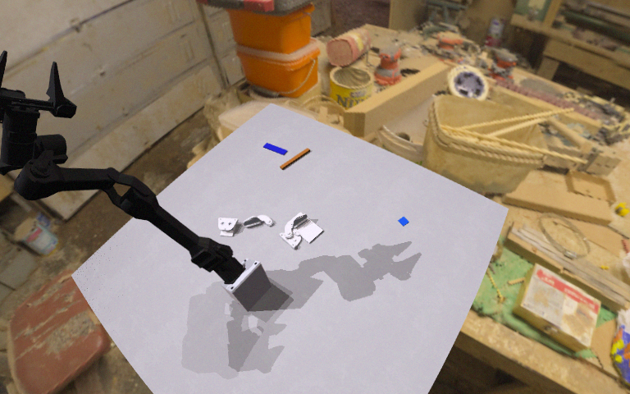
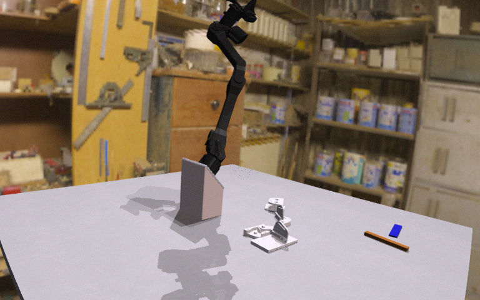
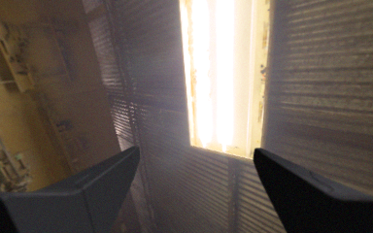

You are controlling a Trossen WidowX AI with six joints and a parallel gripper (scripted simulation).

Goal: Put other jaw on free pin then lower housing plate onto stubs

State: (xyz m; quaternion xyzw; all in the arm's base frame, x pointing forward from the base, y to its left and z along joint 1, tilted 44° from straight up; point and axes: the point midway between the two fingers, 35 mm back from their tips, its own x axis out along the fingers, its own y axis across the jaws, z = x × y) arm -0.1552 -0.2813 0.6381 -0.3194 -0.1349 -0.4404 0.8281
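My gripper (image 1: pixel 29 57) (image 2: pixel 241 1) (image 3: pixel 196 152) is open and empty, raised high above the table and pointing up, far from the parts. The white base (image 1: pixel 294 242) (image 2: pixel 250 232) lies on the table, with one jaw (image 1: pixel 301 218) (image 2: pixel 280 231) on it, its dark finger pad standing up beside a square white plate (image 1: pixel 311 231) (image 2: pixel 267 244). The other jaw (image 1: pixel 265 219) (image 2: pixel 285 221) lies loose on the table, apart from the base. The small white housing plate (image 1: pixel 227 226) (image 2: pixel 280 202), with two holes, is beyond the loose jaw. Pins and stubs are too small to tell apart.
A grey wedge-shaped block (image 1: pixel 250 287) (image 2: pixel 192 194) stands at the arm's base. A blue strip (image 1: pixel 275 148) (image 2: pixel 395 230) and an orange-brown bar (image 1: pixel 295 158) (image 2: pixel 385 241) lie apart from the white parts. A small blue square (image 1: pixel 403 221) lies on the table in the top view.
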